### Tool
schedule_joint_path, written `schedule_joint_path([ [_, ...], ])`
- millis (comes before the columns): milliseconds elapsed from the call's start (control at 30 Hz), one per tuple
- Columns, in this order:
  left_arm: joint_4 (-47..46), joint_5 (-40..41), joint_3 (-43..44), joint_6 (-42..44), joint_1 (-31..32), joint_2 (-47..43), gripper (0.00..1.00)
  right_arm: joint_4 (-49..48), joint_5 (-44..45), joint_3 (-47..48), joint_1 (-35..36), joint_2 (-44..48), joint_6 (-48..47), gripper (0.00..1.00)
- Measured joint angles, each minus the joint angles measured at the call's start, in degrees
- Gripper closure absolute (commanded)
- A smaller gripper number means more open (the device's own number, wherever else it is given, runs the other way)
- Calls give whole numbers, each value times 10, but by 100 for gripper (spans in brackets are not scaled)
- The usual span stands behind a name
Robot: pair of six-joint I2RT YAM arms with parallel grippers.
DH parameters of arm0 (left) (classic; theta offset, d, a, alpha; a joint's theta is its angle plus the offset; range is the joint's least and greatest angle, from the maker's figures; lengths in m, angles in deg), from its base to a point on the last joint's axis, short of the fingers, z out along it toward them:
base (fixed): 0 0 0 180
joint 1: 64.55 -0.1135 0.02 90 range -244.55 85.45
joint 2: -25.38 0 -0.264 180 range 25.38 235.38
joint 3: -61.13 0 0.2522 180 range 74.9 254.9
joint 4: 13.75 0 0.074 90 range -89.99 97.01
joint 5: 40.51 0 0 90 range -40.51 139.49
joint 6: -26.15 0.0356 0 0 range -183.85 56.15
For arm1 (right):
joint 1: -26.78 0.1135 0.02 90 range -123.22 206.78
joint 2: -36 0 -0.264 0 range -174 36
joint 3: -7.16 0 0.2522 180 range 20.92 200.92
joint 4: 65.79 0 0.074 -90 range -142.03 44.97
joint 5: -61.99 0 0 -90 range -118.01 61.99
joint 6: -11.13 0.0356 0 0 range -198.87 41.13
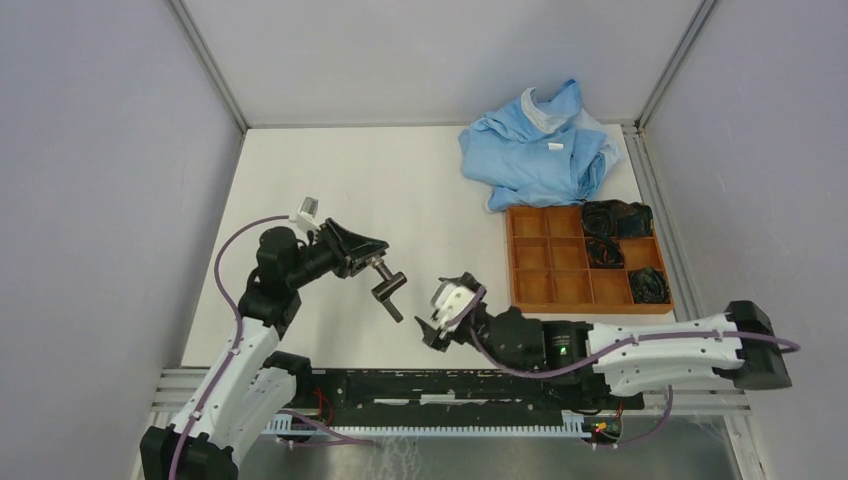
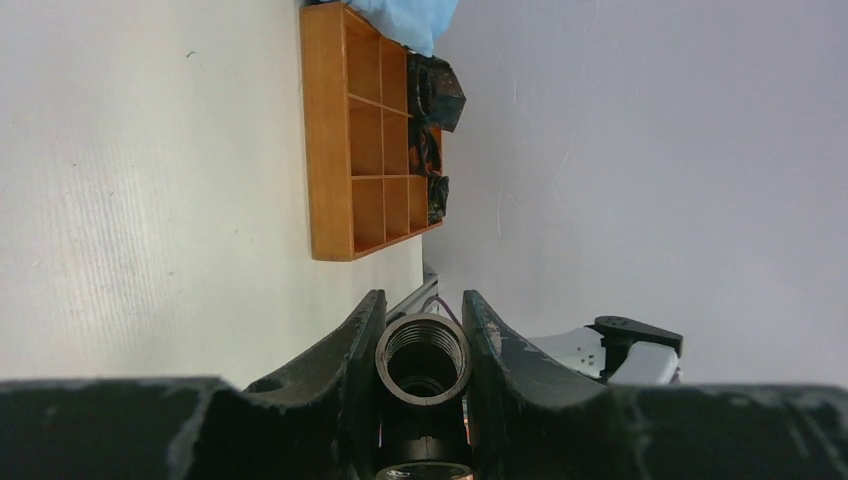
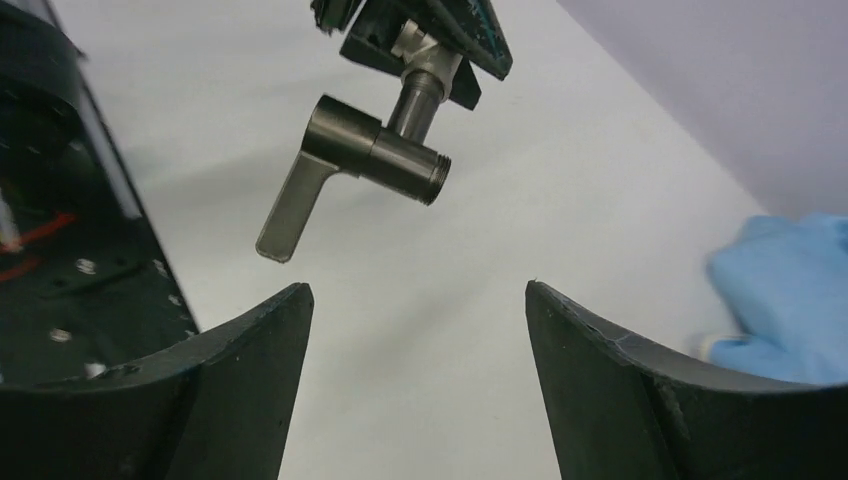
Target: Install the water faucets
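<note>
1. Left gripper [image 2: 422, 303]: nearest your left wrist camera. Its two black fingers [image 2: 355, 350] are clamped, one on each side, on the round threaded mouth of the water faucet [image 3: 380, 155].
2. Water faucet: dark grey metal. You hold its stem in the left gripper. The threaded barrel and flat lever handle project past the fingertips, lifted clear of the table [image 1: 400, 190].
3. Right gripper [image 3: 415, 290]: your jaws stand wide apart with nothing between them. The faucet hangs just ahead of them, not touching.
4. Table: white surface under both grippers.
5. Wooden tray [image 1: 555, 290]: orange, divided into compartments. It lies beyond your right gripper and to its right. Dark bundles [image 1: 615, 218] fill some right-hand compartments.
6. Blue cloth [image 1: 540, 145]: crumpled, just past the tray's far edge and well apart from both grippers.
</note>
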Motion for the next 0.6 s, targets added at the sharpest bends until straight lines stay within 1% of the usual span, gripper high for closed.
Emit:
schedule_joint_path([
  [33,6,2,5,3,0,3,98,5,34,10,24,-20,-31,15],
  [67,13,5,10,6,0,7,98,7,80,21,52,-45,-70,4],
  [100,18,7,13,8,0,9,98,2,123,30,83,-73,-115,2],
  [133,23,10,15,9,0,10,98,-4,149,33,104,-93,-146,2],
  [200,31,11,17,11,0,10,98,-37,210,35,156,-141,-235,2],
  [267,39,11,17,15,0,10,98,-75,249,35,185,-178,-303,2],
  [367,43,11,18,17,0,10,98,-128,289,38,201,-224,-382,2],
  [467,44,11,18,17,0,10,98,-180,311,50,202,-263,-445,2],
  [600,45,11,18,18,0,10,98,-279,330,65,191,-321,-523,2],
])
